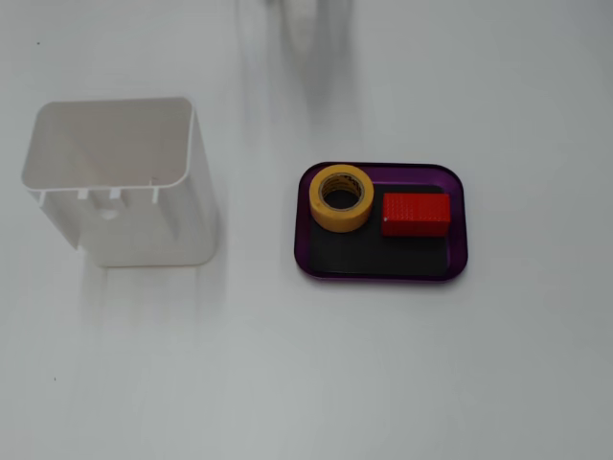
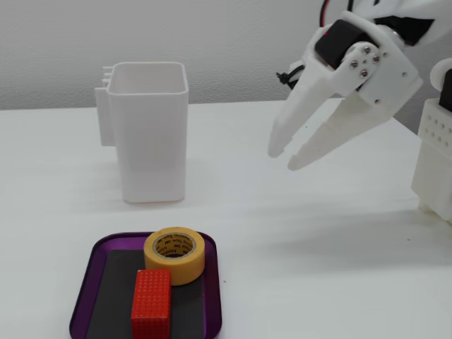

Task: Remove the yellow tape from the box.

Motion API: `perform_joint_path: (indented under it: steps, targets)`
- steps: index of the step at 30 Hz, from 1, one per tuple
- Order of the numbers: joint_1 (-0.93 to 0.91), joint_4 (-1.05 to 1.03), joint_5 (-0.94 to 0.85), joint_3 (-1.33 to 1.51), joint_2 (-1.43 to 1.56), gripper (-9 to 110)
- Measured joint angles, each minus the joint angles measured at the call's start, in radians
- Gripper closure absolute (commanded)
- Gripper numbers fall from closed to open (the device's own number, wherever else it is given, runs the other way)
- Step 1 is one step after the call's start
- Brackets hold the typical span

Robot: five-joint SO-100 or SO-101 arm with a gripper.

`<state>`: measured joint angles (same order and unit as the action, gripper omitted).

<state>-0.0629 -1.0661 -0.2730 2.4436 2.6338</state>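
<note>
The yellow tape (image 1: 342, 196) lies flat in the purple box (image 1: 461, 230), at the box's left end in a fixed view from above. A red block (image 1: 416, 215) lies beside it in the box. In a fixed view from the side, the tape (image 2: 175, 254) sits at the far edge of the box (image 2: 87, 284), with the red block (image 2: 151, 304) in front. My white gripper (image 2: 282, 159) hangs in the air well above the table, up and to the right of the box. It is slightly open and empty. It is out of the view from above.
A tall white plastic container (image 1: 124, 177) stands left of the box in the view from above, and behind it in the side view (image 2: 148, 131). The arm's white base (image 2: 438, 162) stands at the right edge of the side view.
</note>
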Motion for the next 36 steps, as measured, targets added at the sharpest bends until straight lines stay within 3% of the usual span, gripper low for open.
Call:
perform_joint_path:
  steps: [8, 14, 23, 36]
  targets:
    - [0.028, -0.123, 0.005, -0.508, -0.65, 88]
    - [0.129, -0.163, 0.071, -0.769, -0.934, 88]
    - [0.15, -0.163, 0.092, -0.876, -1.117, 88]
    - [0.1, -0.064, 0.092, -0.876, -1.138, 88]
